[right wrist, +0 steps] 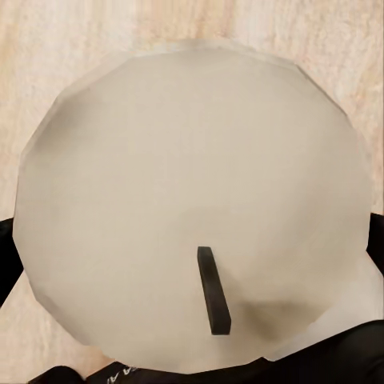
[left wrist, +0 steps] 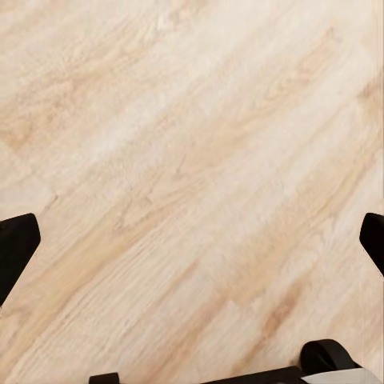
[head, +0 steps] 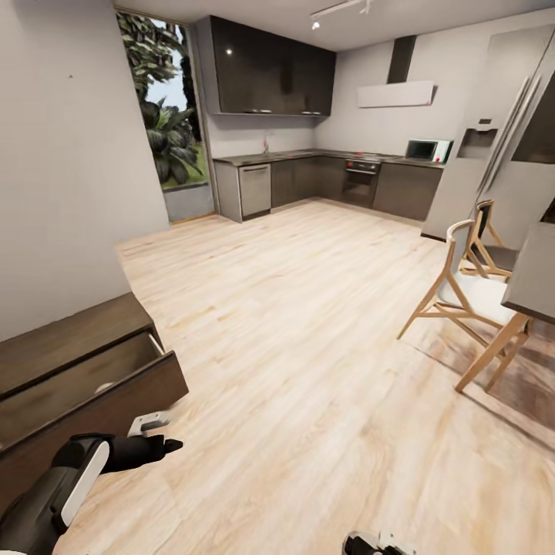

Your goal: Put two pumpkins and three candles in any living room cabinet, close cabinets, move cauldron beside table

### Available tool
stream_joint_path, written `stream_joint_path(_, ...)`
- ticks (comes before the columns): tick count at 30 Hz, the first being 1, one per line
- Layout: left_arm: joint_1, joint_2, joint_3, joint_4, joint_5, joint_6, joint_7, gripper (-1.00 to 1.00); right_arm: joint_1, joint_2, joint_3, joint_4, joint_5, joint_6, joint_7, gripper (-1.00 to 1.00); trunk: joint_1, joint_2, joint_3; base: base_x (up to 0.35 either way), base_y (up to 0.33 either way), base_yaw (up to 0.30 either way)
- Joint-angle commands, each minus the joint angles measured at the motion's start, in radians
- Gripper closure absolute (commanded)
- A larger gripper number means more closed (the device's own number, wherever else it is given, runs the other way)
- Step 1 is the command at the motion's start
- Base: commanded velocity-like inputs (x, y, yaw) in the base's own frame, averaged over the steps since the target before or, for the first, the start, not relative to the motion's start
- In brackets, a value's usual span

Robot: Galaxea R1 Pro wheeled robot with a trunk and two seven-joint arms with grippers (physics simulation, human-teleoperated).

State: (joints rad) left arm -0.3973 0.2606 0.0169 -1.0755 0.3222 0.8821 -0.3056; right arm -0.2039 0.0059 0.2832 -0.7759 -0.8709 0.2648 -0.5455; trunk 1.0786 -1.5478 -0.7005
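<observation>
Wood floor (head: 308, 370), open cabinet (head: 85, 385) drawer, candle (right wrist: 192, 208) hiding right fingers.

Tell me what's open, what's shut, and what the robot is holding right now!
cabinet: top drawer pulled open.
left gripper: fingers spread wide, empty, over bare wood floor.
right gripper: shut on a candle.
candle: held, flat top with dark wick facing the camera.
oven: door shut.
chairs: upright by the table.

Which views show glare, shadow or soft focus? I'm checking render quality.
Head view: small highlights on the glossy black wall cupboards; soft shadow under the pale wooden chair. Right wrist view: the round beige candle looks soft, shaded near its dark wick.
</observation>
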Motion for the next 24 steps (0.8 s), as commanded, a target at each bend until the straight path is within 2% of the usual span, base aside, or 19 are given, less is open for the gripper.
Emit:
stream_joint_path(1, 0.0, 0.0, 0.0, 0.0, 0.0, 0.0, 0.0, -1.0, 0.0, 0.002, 0.0, 0.0, 0.009, -0.001, 0.0, 1.0, 0.0, 0.0, 0.0, 0.185, -0.118, 0.289)
stream_joint_path(7, 0.0, -0.001, 0.0, 0.0, 0.001, 0.0, -0.001, -1.0, -0.001, 0.02, -0.001, 0.001, 0.096, 0.0, -0.002, 1.0, 0.0, 0.0, -0.003, 0.058, -0.043, 0.289)
stream_joint_path(11, 0.0, 0.0, 0.0, 0.0, 0.002, 0.0, -0.001, -1.0, -0.001, 0.025, -0.001, 0.001, 0.105, 0.002, -0.002, 1.0, 0.0, 0.0, -0.004, 0.004, -0.003, 0.289)
stream_joint_path(21, 0.0, -0.001, 0.002, 0.0, 0.002, 0.004, 0.0, -1.0, -0.003, 0.027, -0.002, 0.001, 0.106, 0.003, -0.002, 1.0, -0.038, 0.07, 0.022, 0.0, 0.0, 0.289)
stream_joint_path(24, 0.0, -0.001, 0.002, 0.0, 0.002, 0.005, 0.0, -1.0, -0.004, 0.041, -0.001, 0.0, 0.107, 0.013, -0.01, 1.0, -0.05, 0.091, 0.03, 0.0, 0.0, 0.286)
